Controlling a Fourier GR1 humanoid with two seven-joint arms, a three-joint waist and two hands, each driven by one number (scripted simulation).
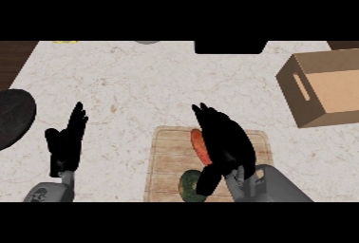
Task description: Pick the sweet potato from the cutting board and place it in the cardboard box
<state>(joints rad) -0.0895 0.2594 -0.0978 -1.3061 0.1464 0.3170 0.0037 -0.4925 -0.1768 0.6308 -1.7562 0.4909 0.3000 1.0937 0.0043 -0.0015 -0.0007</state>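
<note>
Head view: a pale marble counter (140, 80) carries a wooden cutting board (168, 156). The cardboard box (326, 92) stands up-right of the board. The sweet potato (199, 144) lies on the board beside the straight-fingered, unclenched right hand (228, 142). The left hand (67, 142) rests left of the board, fingers straight.

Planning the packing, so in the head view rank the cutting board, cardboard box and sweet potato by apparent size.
Cutting board, largest.
Cardboard box next, but the right edge crops it, so those two are unsure.
Sweet potato smallest, partly under the right hand.
</note>
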